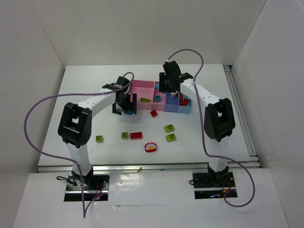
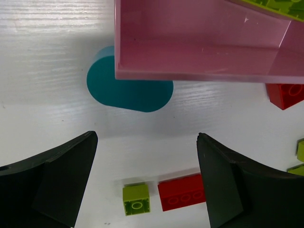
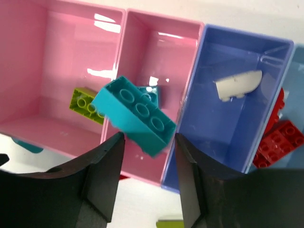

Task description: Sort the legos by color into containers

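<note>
Diagonally, teal brick (image 3: 135, 115), upper-left to lower-right

white-shelled arms (image 1: 97, 100) with bulky black joints (image 1: 74, 124), black wedge-shaped pincer fingers (image 2: 52, 180) and looping purple cables (image 1: 33, 118).

hand: left hand (image 2: 146, 142) wide open, fingers apart above the table (image 2: 47, 57)
bin: pink bin (image 2: 199, 52) across the top, lime piece (image 2: 280, 7) inside at top right
teal piece (image 2: 128, 92): rounded, partly hidden by the bin's near wall
between fingers: lime brick (image 2: 136, 198) just beside red brick (image 2: 181, 192)
right edge: second red brick (image 2: 286, 94) close below the bin
</note>
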Robot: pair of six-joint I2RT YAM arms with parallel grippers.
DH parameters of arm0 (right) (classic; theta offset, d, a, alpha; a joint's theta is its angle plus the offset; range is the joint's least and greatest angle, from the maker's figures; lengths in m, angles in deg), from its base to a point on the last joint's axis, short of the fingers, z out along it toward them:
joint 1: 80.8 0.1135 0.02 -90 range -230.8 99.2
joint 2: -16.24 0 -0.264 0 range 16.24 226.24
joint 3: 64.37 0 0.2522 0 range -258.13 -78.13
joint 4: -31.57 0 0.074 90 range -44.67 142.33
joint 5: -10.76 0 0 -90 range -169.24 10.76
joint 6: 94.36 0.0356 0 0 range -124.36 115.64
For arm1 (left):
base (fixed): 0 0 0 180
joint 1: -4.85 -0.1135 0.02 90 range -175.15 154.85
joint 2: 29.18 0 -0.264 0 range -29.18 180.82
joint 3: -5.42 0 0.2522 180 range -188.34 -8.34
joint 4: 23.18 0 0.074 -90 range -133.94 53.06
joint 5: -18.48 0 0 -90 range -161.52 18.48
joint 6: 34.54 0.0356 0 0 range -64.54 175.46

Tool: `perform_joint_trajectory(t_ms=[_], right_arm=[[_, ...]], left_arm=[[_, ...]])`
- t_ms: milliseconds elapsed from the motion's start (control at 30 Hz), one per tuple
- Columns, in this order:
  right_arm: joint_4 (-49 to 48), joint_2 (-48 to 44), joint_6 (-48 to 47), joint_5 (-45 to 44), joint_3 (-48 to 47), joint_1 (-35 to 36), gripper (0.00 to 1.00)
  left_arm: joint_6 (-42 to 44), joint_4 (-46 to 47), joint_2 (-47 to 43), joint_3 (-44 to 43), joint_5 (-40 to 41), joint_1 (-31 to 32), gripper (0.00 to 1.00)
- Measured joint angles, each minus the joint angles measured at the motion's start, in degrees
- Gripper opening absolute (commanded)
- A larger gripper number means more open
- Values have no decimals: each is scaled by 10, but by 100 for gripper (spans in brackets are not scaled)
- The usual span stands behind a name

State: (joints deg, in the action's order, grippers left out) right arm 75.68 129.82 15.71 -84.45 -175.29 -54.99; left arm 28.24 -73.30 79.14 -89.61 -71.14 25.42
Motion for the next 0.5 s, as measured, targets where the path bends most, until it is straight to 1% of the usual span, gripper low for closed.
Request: perform_joint_trajectory(t_ms=[67,100,167,233,333,500], right_arm=[[-1,10,1,0,-10,0,61],[-1,15,2,0,-15,0,72],[0,22,3,0,-22,1,79],[2,24,2,1,-25,1,84],[4,24,2,-2,-32,1,86],[3,20,2,-21,-33,1,87]], left_arm=[[1,9,6,0,-4,-3,96],[1,12,8,0,-4,-3,96],[1,17,12,0,-4,-7,96],[1,21,15,0,-3,-9,96],[1,23,15,0,-2,-14,99],[1,40,28,-2,-2,-22,100]])
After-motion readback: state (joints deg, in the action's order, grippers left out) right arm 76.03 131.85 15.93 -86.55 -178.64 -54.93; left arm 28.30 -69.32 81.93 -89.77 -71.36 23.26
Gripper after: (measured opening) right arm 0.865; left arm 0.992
